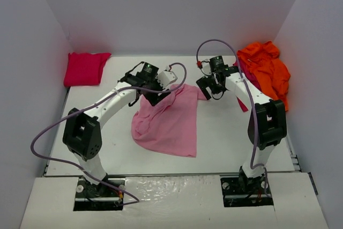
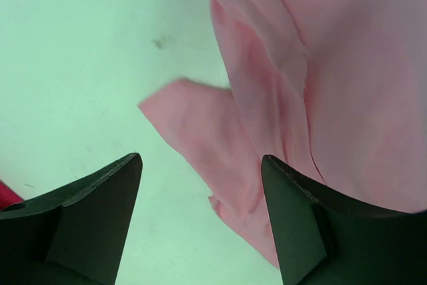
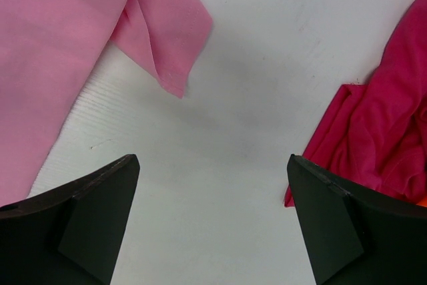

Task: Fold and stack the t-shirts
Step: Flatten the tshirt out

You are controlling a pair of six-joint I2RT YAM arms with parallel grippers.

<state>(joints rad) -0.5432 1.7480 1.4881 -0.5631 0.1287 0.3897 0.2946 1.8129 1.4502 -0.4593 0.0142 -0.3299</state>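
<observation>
Lying rumpled on the table [image 1: 225,138], the light pink t-shirt [image 1: 169,122] has its edge under the left gripper [image 2: 200,161], jaws released and empty. The right gripper [image 3: 213,161], also released, hangs between it and the dark crimson t-shirt [image 3: 380,138].

The pink shirt [image 1: 169,122] lay spread but rumpled at the middle of the desk. The red shirt [image 1: 84,68] lay folded (a tidy square) in the far left corner. The orange shirt [image 1: 268,71] sat heaped in the far right corner, with the crimson shirt [image 3: 383,131] bunched against it.
</observation>
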